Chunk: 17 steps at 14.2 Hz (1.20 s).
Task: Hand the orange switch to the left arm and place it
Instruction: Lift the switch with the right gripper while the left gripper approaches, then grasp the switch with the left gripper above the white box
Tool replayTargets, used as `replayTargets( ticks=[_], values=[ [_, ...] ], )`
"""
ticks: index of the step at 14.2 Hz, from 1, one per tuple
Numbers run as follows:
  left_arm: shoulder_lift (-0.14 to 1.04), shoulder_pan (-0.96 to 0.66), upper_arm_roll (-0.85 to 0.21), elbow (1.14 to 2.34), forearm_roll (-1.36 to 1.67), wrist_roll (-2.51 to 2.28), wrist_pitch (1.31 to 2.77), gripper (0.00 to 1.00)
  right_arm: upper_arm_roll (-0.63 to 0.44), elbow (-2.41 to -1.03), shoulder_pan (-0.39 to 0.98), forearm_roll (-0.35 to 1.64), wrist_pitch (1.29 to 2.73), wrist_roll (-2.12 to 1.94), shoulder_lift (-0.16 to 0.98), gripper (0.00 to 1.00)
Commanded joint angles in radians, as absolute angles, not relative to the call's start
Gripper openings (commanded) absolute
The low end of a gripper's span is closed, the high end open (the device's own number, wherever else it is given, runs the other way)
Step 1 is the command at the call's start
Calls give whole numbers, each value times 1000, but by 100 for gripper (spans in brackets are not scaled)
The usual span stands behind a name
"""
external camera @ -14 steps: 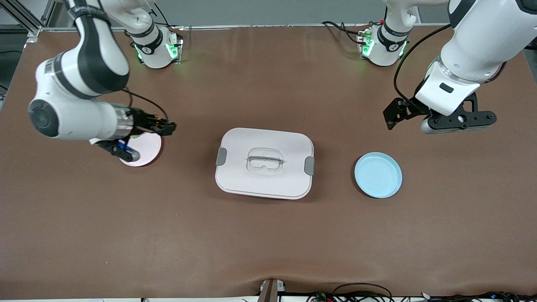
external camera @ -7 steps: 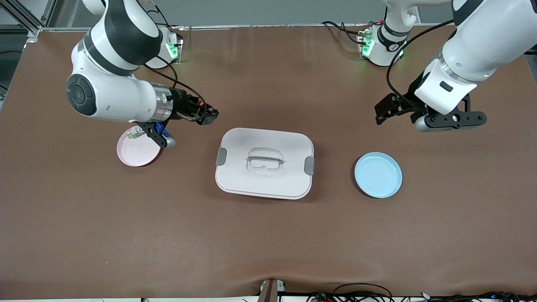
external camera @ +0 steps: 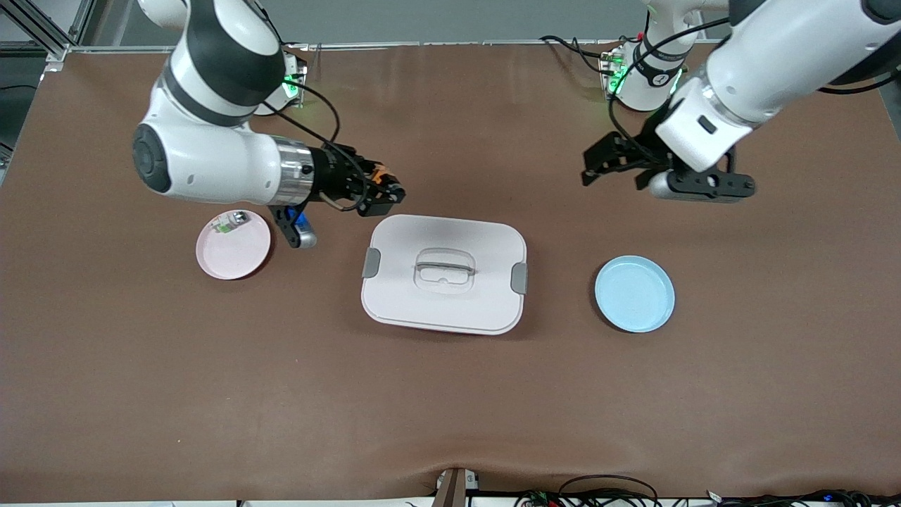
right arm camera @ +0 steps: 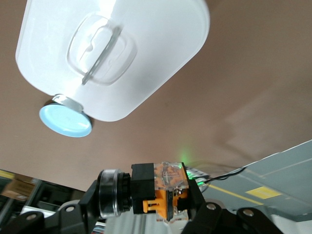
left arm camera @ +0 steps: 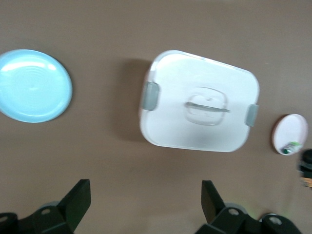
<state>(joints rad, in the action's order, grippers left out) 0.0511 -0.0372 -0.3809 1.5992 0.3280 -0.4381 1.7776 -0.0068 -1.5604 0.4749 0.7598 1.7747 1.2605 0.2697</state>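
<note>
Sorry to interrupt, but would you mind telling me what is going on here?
The right gripper holds the small black-and-orange push-button switch with its jaws shut on it, up over the table beside the big white latched box. The left gripper hangs with open jaws toward the right arm's end. A pink plate and a blue plate flank the box.

Robot lab: aluminium framing [external camera: 42,32], cables [external camera: 605,486]

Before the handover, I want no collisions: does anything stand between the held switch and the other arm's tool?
The orange switch in the right tool is level with the box's base-side edge. Only bare table lies toward the open left tool.
</note>
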Motion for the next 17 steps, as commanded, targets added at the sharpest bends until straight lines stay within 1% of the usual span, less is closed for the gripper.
replayTargets(
  ticks=[1, 3, 5, 8, 9, 14, 17],
  values=[
    [-34, -28, -419, 1747, 437, -440, 1915, 100, -17, -1488, 540, 788, 1841, 1374, 325, 26],
    [-58, -28, -449, 1801, 497, -440, 1986, 100, -17, -1463, 566, 813, 1874, 1417, 351, 26],
    [-96, -28, -480, 1865, 534, -448, 2051, 100, -17, -1460, 586, 842, 1917, 1445, 354, 26],
    [-149, -28, -520, 1992, 632, -434, 2211, 100, -17, -1454, 615, 845, 1966, 1495, 357, 26],
    [-152, -28, -534, 2015, 667, -430, 2255, 100, -17, -1448, 627, 845, 1979, 1512, 362, 26],
    [-133, -29, -604, 2072, 787, -384, 2420, 100, -17, -1417, 644, 845, 1988, 1542, 383, 26],
    [-127, -29, -620, 2100, 860, -301, 2482, 96, -17, -1417, 644, 845, 1987, 1542, 383, 26]
  ],
)
